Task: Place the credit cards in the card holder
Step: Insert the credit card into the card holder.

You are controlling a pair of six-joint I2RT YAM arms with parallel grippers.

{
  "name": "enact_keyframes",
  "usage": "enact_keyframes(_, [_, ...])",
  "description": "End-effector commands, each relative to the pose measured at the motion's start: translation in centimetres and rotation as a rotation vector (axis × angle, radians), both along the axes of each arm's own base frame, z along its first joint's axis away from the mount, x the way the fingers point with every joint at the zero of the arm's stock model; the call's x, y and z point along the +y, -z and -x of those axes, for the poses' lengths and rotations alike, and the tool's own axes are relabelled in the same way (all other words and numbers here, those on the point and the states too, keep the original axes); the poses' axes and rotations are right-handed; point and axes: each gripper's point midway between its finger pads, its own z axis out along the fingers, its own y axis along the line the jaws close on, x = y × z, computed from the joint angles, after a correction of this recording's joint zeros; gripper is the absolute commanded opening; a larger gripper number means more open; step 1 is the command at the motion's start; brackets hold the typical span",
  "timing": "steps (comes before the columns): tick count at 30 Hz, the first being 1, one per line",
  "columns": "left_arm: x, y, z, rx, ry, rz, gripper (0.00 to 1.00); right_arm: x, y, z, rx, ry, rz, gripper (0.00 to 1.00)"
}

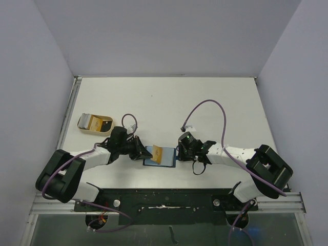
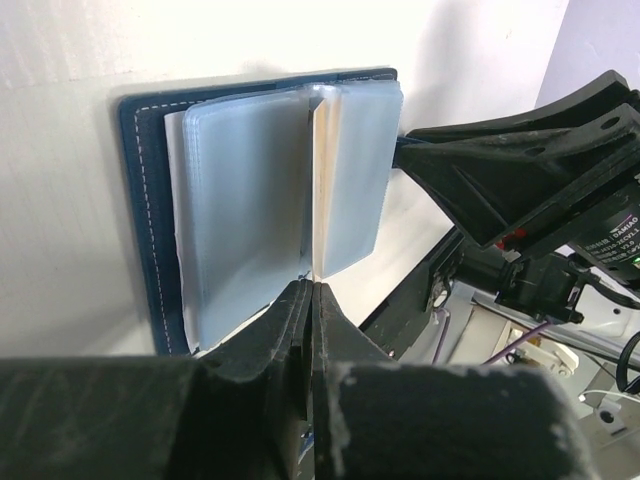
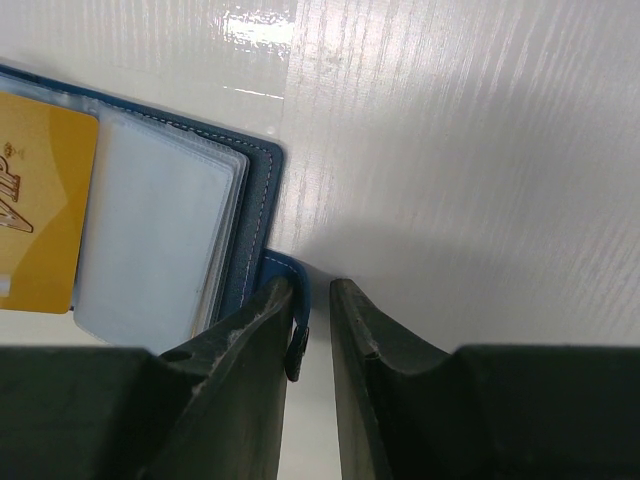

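Item: card holder (image 1: 167, 158), navy, lying open and flat on the table (image 1: 169, 102) between the two arms, clear sleeves upward. It was located directly ahead of the left tool (image 1: 144, 152), toward the robot's right, and was touched at its opposite edge by the right tool (image 1: 180, 154). The gold credit card (image 1: 157, 152) was held in the fully closed left tool, with its long axis across the fingers and its leading edge at the sleeves near the spine. The left arm was therefore judged the working arm. It was stretched low across the table with its wrist levelled at the holder. The right tool was narrowly parted, with the snap tab (image 3: 296, 345) lying inside the gap against one finger. No clamping could be confirmed. The right forearm was likewise laid low. What appeared to be a second card (image 1: 98, 122) was noted in a beige tray (image 1: 83, 126), well apart at far left.
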Motion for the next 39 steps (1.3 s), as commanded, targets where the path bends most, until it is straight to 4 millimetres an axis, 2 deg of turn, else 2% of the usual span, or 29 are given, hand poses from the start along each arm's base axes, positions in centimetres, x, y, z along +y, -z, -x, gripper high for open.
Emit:
enact_keyframes(1, [-0.8,-0.6,-0.2,-0.078,0.061,0.034,0.00,0.6,-0.8,-1.1,-0.046,0.013,-0.013,0.24])
enact_keyframes(15, [-0.9,0.6,0.6,-0.083,0.132,0.021,0.00,0.5,-0.7,-1.0,-0.046,0.018,-0.015,0.24])
enact_keyframes(28, [-0.7,1.6,-0.7,-0.083,0.141,-0.050,0.00,0.7,-0.9,-1.0,-0.049,0.015,-0.023,0.27])
enact_keyframes(39, [-1.0,1.5,-1.4,-0.079,0.140,-0.056,0.00,0.9,-0.7,-0.9,-0.046,0.014,-0.031,0.27])
